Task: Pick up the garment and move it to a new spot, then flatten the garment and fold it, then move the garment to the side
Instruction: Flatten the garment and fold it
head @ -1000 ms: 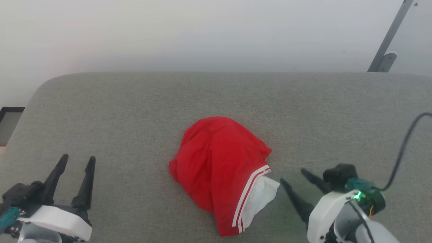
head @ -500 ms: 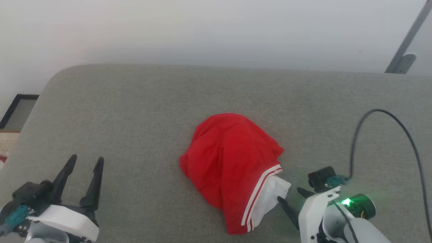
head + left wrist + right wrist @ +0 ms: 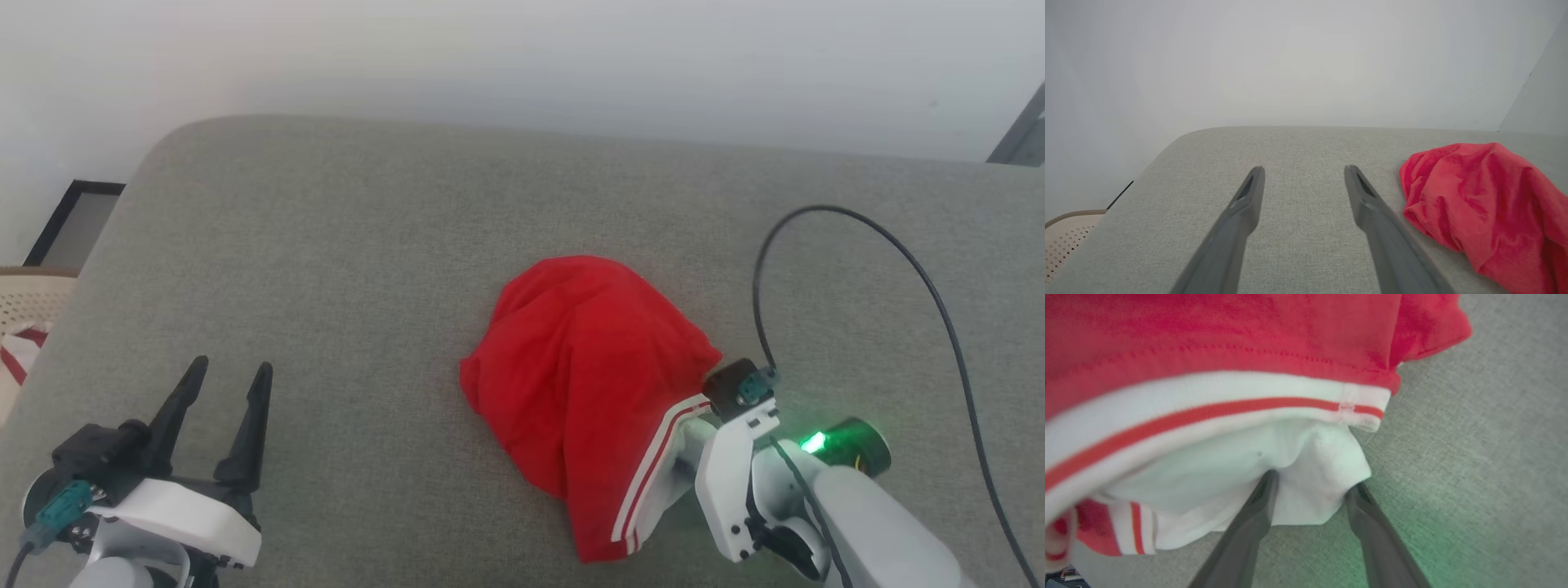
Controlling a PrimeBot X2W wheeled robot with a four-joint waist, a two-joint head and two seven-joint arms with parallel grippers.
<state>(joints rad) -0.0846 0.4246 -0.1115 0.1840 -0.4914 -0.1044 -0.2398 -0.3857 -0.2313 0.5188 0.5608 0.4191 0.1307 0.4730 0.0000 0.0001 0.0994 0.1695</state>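
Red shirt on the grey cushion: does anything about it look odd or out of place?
The garment lies in a crumpled heap on the grey cushion, not flat, its white sleeve poking out beside the striped trim. The open right gripper straddles that sleeve. No tear or spill.

L hand, R hand: white shells, blk tapered fingers, teal plugs; grn LED, blk cable.

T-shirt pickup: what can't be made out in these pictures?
- Head view: right gripper fingers, hidden under its own wrist; much of the T-shirt, folded into its own heap.
- Right wrist view: striped trim, blurred at left.
- Left wrist view: T-shirt cut off by the right edge.
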